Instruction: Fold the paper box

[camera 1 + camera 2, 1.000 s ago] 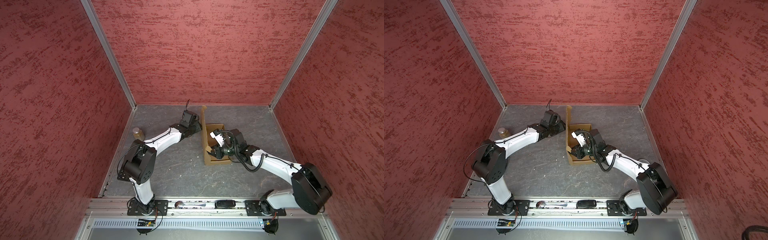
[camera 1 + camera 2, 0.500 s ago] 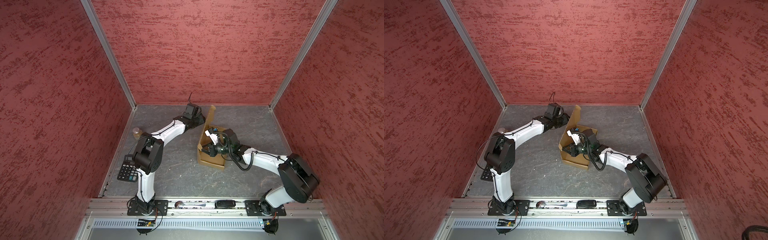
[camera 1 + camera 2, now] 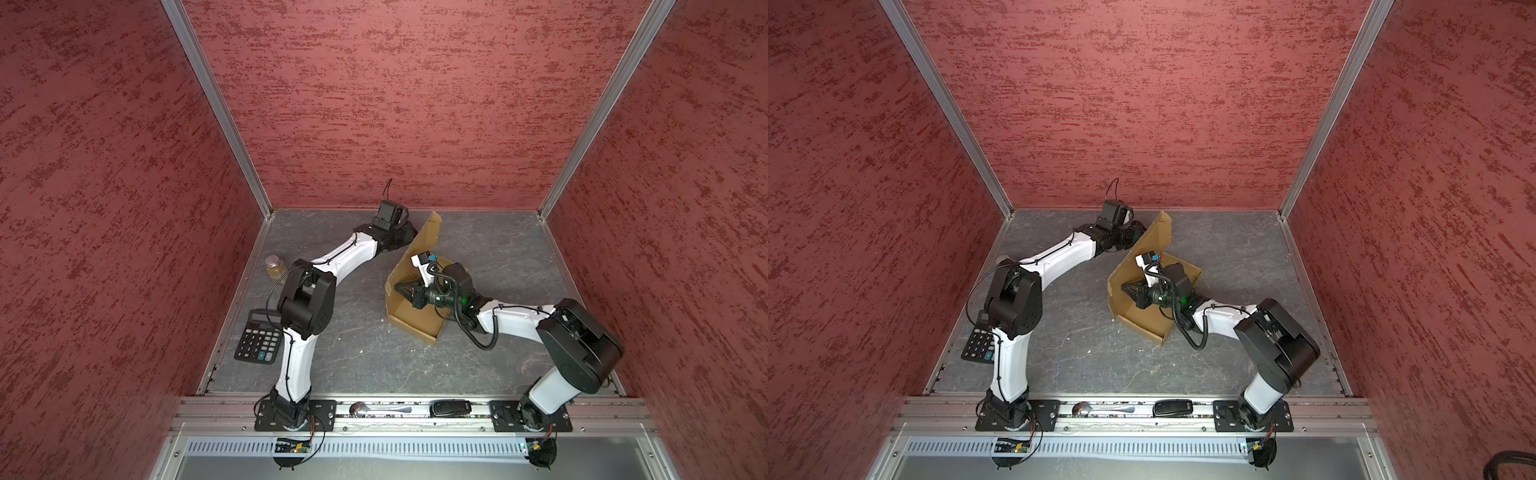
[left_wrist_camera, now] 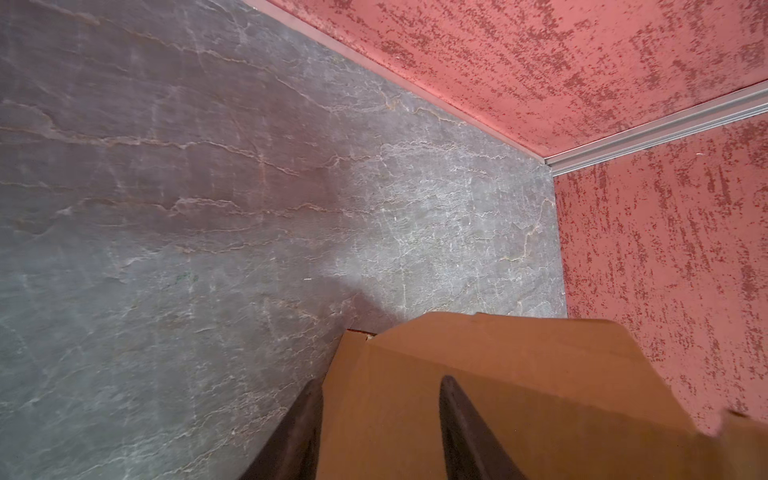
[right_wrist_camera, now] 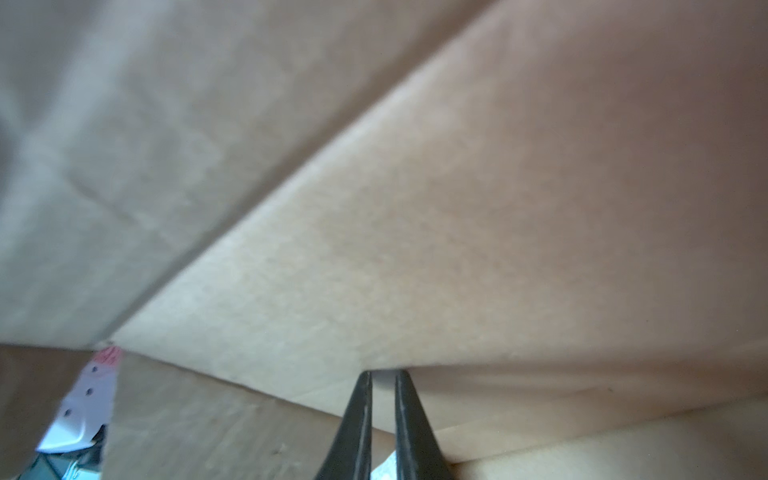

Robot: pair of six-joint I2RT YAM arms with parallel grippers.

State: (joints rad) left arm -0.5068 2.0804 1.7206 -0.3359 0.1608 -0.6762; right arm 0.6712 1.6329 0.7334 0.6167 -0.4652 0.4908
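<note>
The tan-brown corrugated cardboard paper box (image 3: pixel 409 318) was found near the middle of the dark grey stone-patterned worktop (image 3: pixel 353 357), a little toward the back and turned at an angle, as shown in both top views. It was only partly formed: a shallow open tray with low walls, and one tall flap (image 3: pixel 424 239) raised along its left side, reaching up toward the back wall. The left tool (image 4: pixel 380 381) was set against that tall flap from the outside. In the left wrist view its black fingers (image 4: pixel 461 424) were held apart, one laid over the cardboard face and the other beside the flap's edge, so the jaws were noted as parted; no clamp on the flap was seen. The right tool (image 3: pixel 397 286) was reached into the tray, its tip at the inside of the left wall. In the right wrist view its dark fingers (image 5: pixel 356 419) were drawn nearly together, with only a thin slit left, and their tips were pressed to a cardboard fold. Whether cardboard was pinched could not be told, as the tips met the cardboard close up. A black desk calculator (image 3: pixel 259 338) was seen at the left edge of the worktop, partly hidden by the left arm. A small jar with brownish contents (image 3: pixel 274 268) was stood behind it. A metal spoon (image 3: pixel 376 409) was laid on the front rail.
</note>
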